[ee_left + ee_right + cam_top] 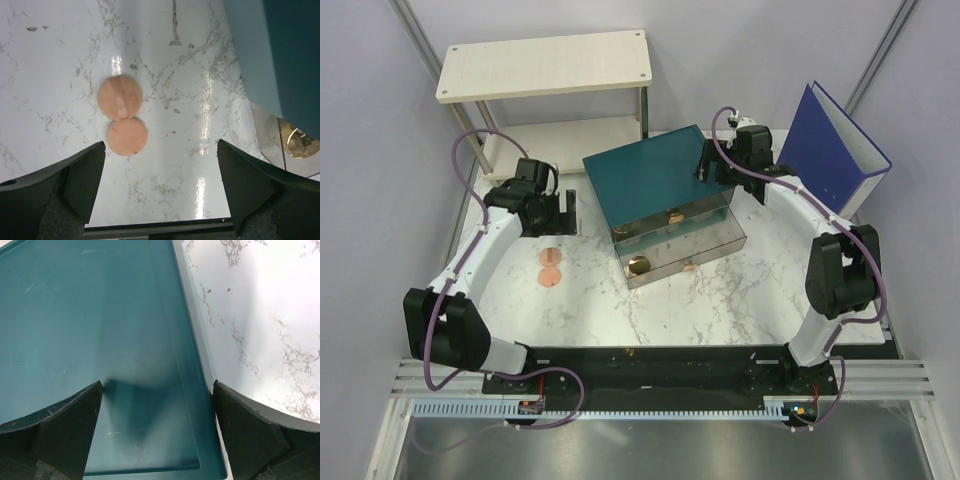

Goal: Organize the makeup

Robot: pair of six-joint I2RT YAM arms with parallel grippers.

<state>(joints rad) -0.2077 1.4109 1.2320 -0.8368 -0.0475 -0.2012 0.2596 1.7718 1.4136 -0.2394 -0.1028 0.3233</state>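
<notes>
Lowering the spread left fingers (65, 195) astride the nearer disc (127, 136) alone should avoid nudging its touching twin (120, 97); right fingers (55, 435) hover spread above the box (90, 340).

From the left wrist I only get part of the gold-rimmed pot (300, 147). The teal drawer box (285, 50) overhangs it and runs off the frame. Overhead, whatever lies in the upper drawer (700, 213) is too small to name.

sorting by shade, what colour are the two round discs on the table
The two round discs are peach-pink, clearest in the left wrist view.
</notes>
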